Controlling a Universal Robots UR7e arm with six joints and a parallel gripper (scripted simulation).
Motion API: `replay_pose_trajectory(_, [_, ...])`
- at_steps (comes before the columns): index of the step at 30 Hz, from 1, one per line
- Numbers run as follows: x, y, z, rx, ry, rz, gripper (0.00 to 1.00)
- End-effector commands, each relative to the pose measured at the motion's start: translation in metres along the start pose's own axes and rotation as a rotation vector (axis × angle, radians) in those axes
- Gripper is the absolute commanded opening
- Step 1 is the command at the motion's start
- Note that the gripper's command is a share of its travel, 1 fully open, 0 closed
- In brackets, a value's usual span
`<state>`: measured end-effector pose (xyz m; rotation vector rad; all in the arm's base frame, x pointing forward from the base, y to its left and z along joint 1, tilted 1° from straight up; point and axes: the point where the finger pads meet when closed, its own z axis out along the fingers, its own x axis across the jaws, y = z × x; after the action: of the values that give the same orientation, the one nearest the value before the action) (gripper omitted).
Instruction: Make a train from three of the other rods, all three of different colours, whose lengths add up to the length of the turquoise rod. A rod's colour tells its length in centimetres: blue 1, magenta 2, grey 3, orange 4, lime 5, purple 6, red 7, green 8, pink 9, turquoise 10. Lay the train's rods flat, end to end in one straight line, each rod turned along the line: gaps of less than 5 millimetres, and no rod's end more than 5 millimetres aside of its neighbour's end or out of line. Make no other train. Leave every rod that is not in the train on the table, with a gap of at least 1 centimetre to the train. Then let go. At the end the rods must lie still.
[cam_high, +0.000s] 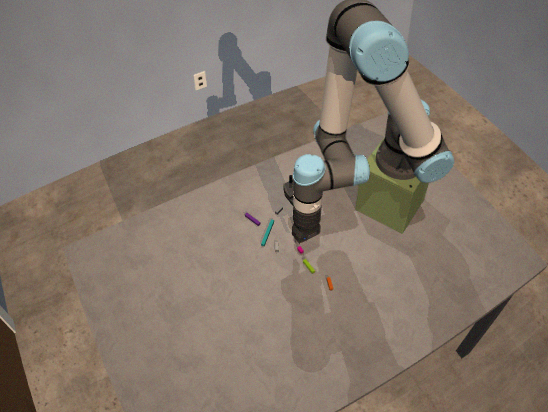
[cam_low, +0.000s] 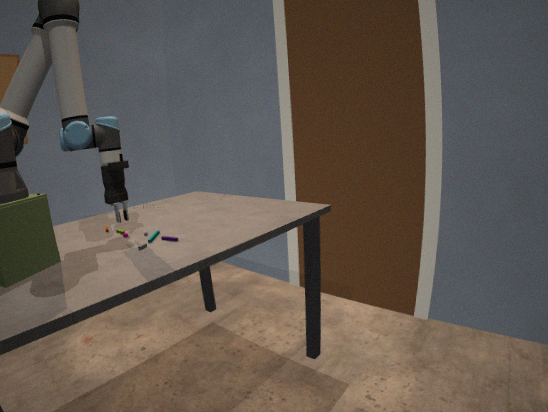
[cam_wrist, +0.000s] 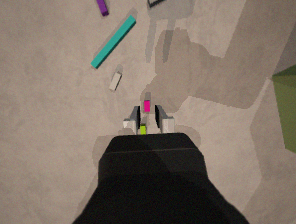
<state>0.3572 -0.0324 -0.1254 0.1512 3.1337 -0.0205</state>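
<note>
My gripper (cam_low: 122, 219) (cam_wrist: 147, 112) is open and empty, above the table near the magenta rod (cam_high: 300, 249) (cam_low: 125, 235) (cam_wrist: 147, 106), which lies flat. The lime rod (cam_high: 309, 266) (cam_low: 120, 231) (cam_wrist: 143, 129) lies beyond it, roughly along the same line, with a visible gap; the gripper hides part of it in the wrist view. The orange rod (cam_high: 329, 283) (cam_low: 107, 229) lies farther off, apart and turned slightly differently. The turquoise rod (cam_high: 268, 233) (cam_low: 154, 236) (cam_wrist: 114, 42) and purple rod (cam_high: 252, 219) (cam_low: 170, 238) (cam_wrist: 102, 7) lie separately.
A light grey rod (cam_high: 276, 246) (cam_low: 146, 233) (cam_wrist: 115, 81) lies between the turquoise and magenta rods. A darker grey rod (cam_high: 279, 211) (cam_low: 142, 246) (cam_wrist: 156, 2) lies beyond the turquoise rod's far end. The green robot base (cam_high: 385, 200) stands on the table.
</note>
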Motion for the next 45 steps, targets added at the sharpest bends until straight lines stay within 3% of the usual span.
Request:
replay_pose_trajectory(1, [0.0, 0.0, -0.015, 0.0, -0.001, 0.0, 0.54])
replay_pose_trajectory(10, [0.0, 0.0, -0.033, 0.0, -0.001, 0.0, 0.54])
replay_pose_trajectory(20, [0.0, 0.0, -0.037, 0.0, -0.001, 0.0, 0.54])
replay_pose_trajectory(21, [0.0, 0.0, -0.037, 0.0, -0.001, 0.0, 1.0])
replay_pose_trajectory(45, [-0.001, -0.006, -0.036, 0.0, -0.001, 0.042, 1.0])
